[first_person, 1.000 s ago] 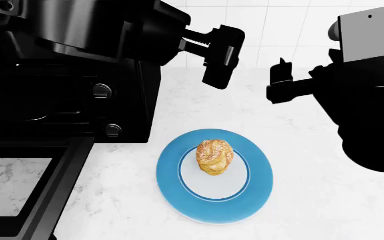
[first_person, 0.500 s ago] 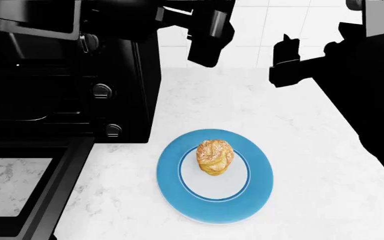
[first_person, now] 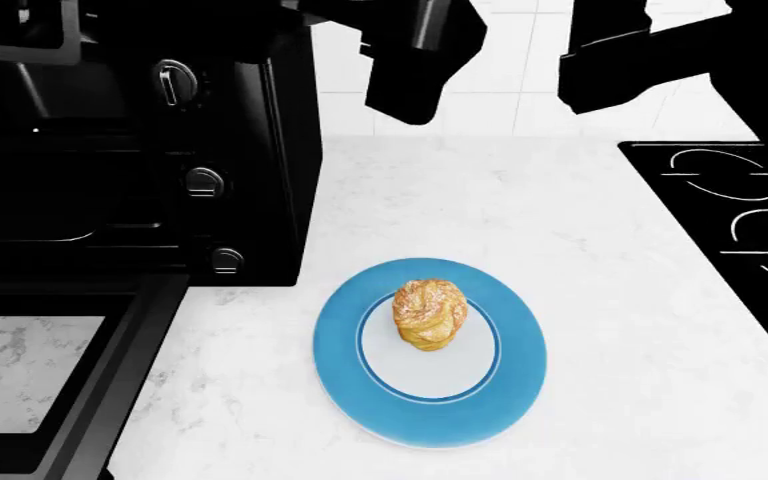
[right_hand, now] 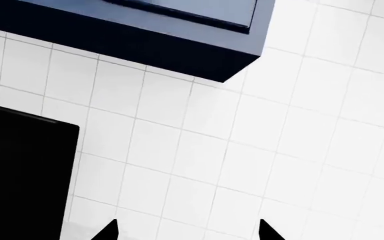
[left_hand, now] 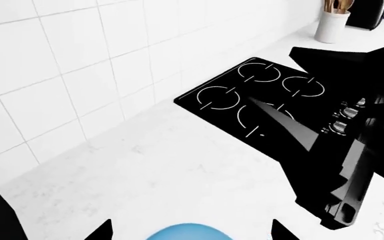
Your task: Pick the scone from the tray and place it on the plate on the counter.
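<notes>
The golden-brown scone [first_person: 430,314] sits on the pale centre of the blue-rimmed plate [first_person: 347,372] on the white marble counter [first_person: 491,200]. The plate's rim also shows in the left wrist view [left_hand: 178,235]. My left gripper [first_person: 404,75] hangs high above the counter behind the plate, open and empty [left_hand: 190,231]. My right gripper [first_person: 618,60] is raised at the upper right, open and empty, facing the tiled wall [right_hand: 186,231]. The tray cannot be made out inside the dark toaster oven [first_person: 117,150].
The oven's door flap [first_person: 51,380] lies open at the lower left. A black stovetop [first_person: 731,200] is at the right; it shows in the left wrist view [left_hand: 259,95] with a white utensil holder [left_hand: 331,26] beyond. A navy wall cabinet [right_hand: 145,35] hangs above.
Both arms have risen up and back from the plate. The right arm has lifted off the right side, uncovering the stovetop. The scone and plate have not moved.
</notes>
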